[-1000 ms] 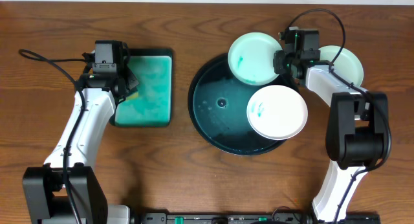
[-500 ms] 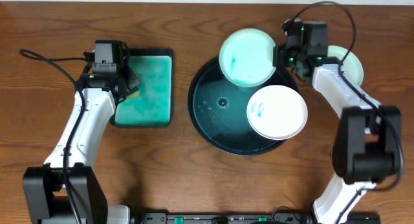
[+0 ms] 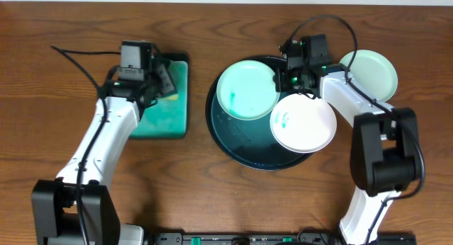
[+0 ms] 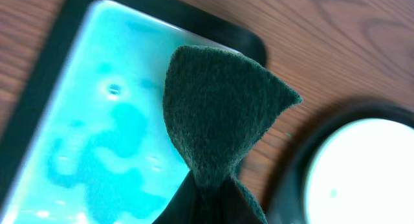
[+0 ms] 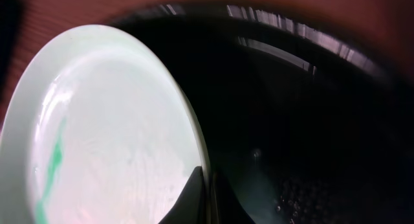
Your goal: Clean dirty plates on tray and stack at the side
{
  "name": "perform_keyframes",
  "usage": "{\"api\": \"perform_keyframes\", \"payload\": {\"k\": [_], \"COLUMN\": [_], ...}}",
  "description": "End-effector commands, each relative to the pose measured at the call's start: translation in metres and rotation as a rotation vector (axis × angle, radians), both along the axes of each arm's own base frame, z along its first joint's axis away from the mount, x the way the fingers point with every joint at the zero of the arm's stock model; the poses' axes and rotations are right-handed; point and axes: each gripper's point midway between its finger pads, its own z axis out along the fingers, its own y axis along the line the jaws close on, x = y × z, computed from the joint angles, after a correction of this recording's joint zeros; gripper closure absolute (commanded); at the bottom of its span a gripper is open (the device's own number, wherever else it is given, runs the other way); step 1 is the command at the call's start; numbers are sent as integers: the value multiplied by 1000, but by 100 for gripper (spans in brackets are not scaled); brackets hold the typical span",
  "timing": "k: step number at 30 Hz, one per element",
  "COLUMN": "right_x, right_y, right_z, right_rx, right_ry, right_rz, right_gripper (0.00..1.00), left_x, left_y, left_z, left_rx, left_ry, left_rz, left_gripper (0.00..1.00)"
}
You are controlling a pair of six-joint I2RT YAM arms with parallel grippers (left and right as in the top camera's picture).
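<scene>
The black round tray (image 3: 241,142) sits mid-table. My right gripper (image 3: 281,80) is shut on the rim of a pale mint plate (image 3: 245,92) with a teal smear and holds it over the tray's upper left; in the right wrist view the plate (image 5: 110,140) fills the left side above the tray (image 5: 310,120). A white plate (image 3: 303,122) with a teal smear lies on the tray's right. A third mint plate (image 3: 368,73) lies on the table to the right. My left gripper (image 3: 164,81) is shut on a dark green sponge (image 4: 220,114) over the teal dish's right edge.
A rectangular teal dish (image 3: 164,110) with a dark rim and wet teal patches lies left of the tray; it also shows in the left wrist view (image 4: 97,133). Cables run from both grippers back along the arms.
My right gripper has carried the mint plate down and to the left, over the tray. My left gripper has moved right with the sponge, toward the tray.
</scene>
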Motion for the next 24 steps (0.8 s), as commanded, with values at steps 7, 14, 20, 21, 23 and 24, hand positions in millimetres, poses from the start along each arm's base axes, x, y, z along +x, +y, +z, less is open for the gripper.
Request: {"api": "perform_keyframes", "payload": {"k": [7, 14, 20, 21, 23, 24], "right_x": [-9, -9, -9, -9, -9, -10], "right_y": [4, 6, 4, 4, 5, 5], "right_z": [-30, -32, -34, -34, -34, -34], "right_rx": [-1, 0, -15, -16, -15, -16], "right_ry": [82, 81, 82, 82, 83, 84], "right_rz": [-12, -7, -17, -16, -14, -15], "right_gripper": [99, 99, 99, 99, 99, 99], "left_x": [-1, 14, 27, 27, 24, 23], "left_y": [-66, -127, -180, -187, -203, -210], "left_z": [9, 2, -36, -43, -60, -67], "left_rx": [-82, -191, -318, -332, -361, -367], "left_ry": [-51, -108, -100, -92, -69, -60], "left_rz": [-90, -113, -82, -79, -70, -72], "left_gripper": [93, 93, 93, 93, 93, 93]}}
